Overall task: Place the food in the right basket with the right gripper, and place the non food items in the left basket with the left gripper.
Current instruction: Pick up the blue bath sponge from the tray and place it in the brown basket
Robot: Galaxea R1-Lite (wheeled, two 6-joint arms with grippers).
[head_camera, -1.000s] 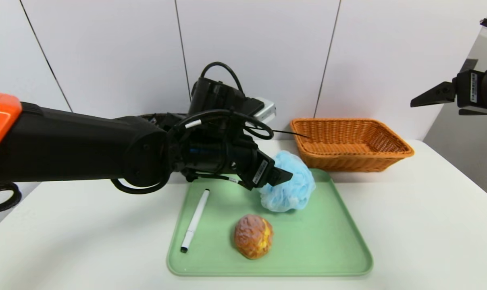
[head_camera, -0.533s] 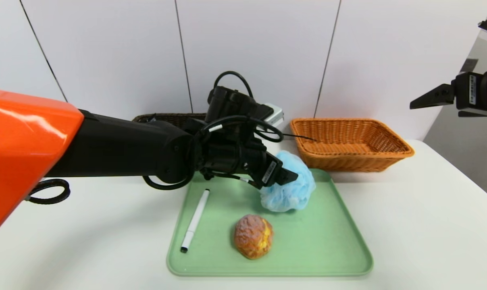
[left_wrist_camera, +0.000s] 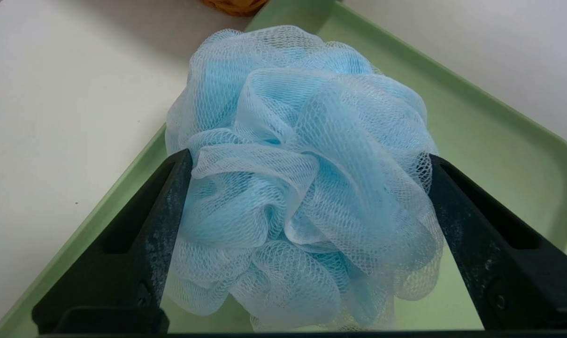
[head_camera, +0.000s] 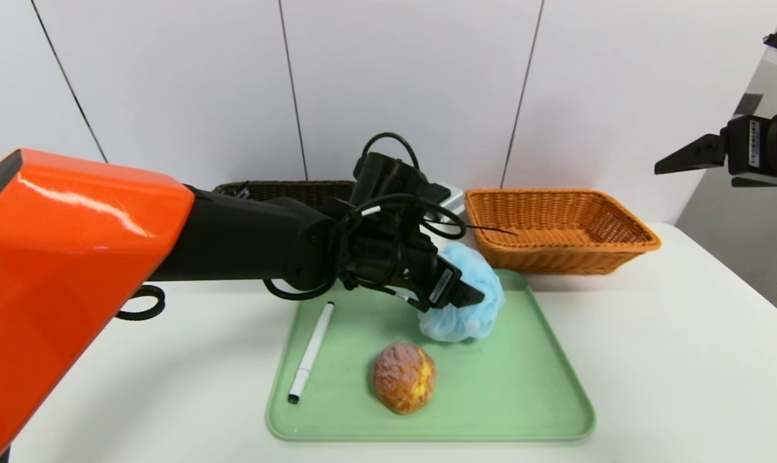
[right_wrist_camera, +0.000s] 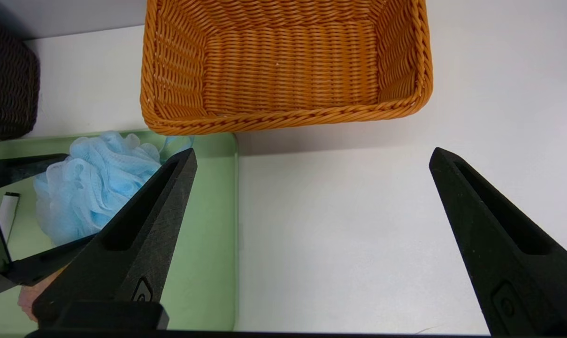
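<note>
Now straddling the blue bath pouf (left_wrist_camera: 297,188) at the tray's (head_camera: 543,411) twelve o'clock, left claw (left_wrist_camera: 307,162) spread wide; closing gently, gathering mesh deep before lifting.

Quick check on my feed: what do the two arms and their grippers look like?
Left arm: glossy orange shell, then black links, looped black cables, white label near the left gripper. The right gripper has the same long, tapered matte-black fingers with slots; its wrist also carries a white label.

Loofah (head_camera: 469,302): pale blue mesh. Tray (head_camera: 523,411): mint green. Bun (head_camera: 404,376): brown with yellow patches. Pen (head_camera: 311,350): white, black tip. Right basket (head_camera: 559,228): orange weave; left basket (head_camera: 285,190): dark brown weave. Worktop (head_camera: 684,360): white.
</note>
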